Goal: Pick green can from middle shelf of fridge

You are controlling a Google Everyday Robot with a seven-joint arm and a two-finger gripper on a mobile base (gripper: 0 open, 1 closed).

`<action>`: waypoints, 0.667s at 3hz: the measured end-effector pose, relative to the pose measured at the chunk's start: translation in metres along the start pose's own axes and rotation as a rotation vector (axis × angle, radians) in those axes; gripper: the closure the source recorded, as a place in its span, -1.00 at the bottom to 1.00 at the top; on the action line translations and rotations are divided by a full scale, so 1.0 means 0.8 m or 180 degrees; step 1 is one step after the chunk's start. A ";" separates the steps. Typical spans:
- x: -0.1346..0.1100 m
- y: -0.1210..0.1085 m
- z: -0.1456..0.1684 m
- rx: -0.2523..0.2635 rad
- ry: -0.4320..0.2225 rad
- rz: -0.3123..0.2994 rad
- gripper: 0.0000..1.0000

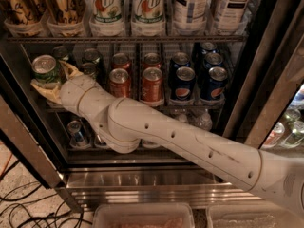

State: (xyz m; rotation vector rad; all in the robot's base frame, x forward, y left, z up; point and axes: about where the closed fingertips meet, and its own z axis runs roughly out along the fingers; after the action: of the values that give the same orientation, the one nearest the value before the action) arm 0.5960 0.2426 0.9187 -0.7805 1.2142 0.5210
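The fridge (142,189) stands open before me with its dark interior and steel frame. My gripper (51,82) is at the far left of the middle shelf (190,106), shut on a green can (45,71) with a silver top. The can sits upright between the pale fingers (70,70), lifted slightly and drawn toward the front left edge. More green cans (90,61) stand behind it. Red-orange cans (152,84) and dark blue cans (183,82) fill the shelf to the right. My white arm (180,141) crosses the lower shelf from the bottom right.
The top rack (128,38) holds tall bottles just above the can. The fridge's left frame (23,141) is close beside the gripper. Small water bottles (76,132) stand on the lower rack. The glass door (280,80) is at right. Cables (28,208) lie on the floor.
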 end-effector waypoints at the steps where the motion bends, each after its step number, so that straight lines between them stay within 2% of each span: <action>1: 0.013 0.010 -0.026 -0.0331 0.0077 0.0220 1.00; 2: 0.040 0.030 -0.065 -0.0708 0.0156 0.0489 1.00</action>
State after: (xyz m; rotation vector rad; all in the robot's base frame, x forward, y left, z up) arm 0.5550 0.2167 0.8747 -0.8961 1.2822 0.7767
